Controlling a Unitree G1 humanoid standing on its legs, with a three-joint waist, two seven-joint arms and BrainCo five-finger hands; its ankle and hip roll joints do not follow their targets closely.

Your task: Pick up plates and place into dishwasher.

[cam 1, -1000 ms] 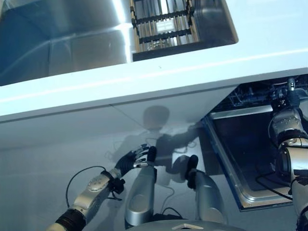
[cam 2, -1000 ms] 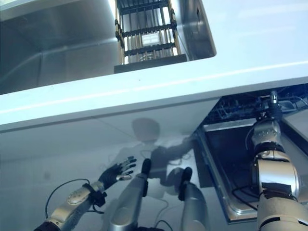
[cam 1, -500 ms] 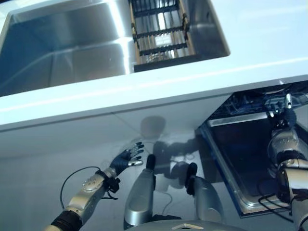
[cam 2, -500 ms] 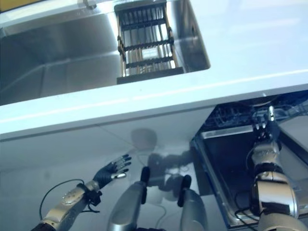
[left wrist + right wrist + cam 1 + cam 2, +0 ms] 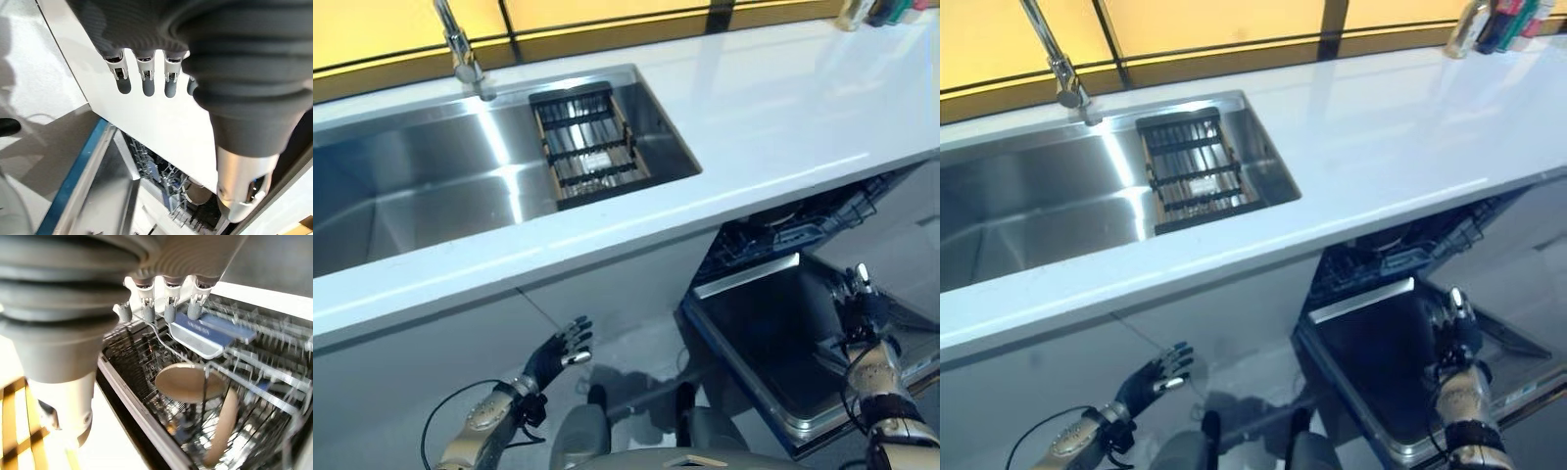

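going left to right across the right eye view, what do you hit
faucet → left hand → dish rack in the sink → open dishwasher door → right hand → bottles at the counter's far end

No lettering can be read anywhere (the dishwasher's blue tag [image 5: 205,330] blurs).

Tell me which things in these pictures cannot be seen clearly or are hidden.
- Dishwasher rack, eye views: the white counter covers most of it.
- Plates in the rack, right wrist view: blurred, crossed by wires; their number is unclear.
- Sink, left eye view: its left part is cut off by the edge.
- Bottles at the counter's far corner: cut off, too small to identify.
- Left hand and right hand are open, holding nothing.
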